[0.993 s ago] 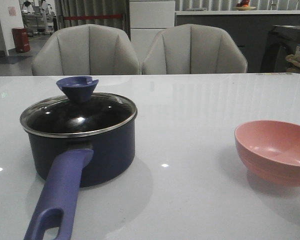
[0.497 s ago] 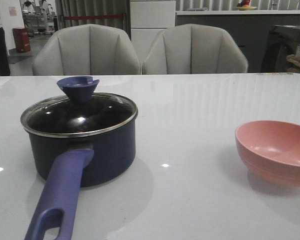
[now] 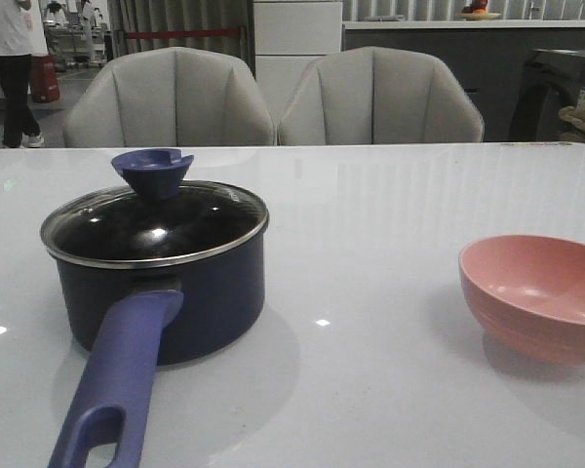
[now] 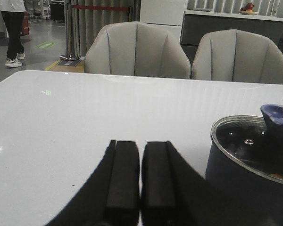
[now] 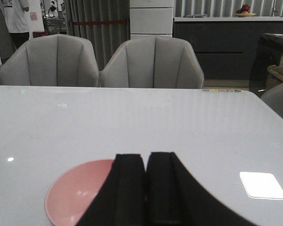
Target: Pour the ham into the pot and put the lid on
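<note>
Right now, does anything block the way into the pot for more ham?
Yes. The lid sits on the pot and closes its opening. The pink bowl stands apart on the table, and neither shut tool, left or right, touches anything.

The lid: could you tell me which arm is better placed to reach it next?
Left, probably. The left end effector, shut, is beside the pot carrying the lid; the right end effector is by the bowl, farther off.
</note>
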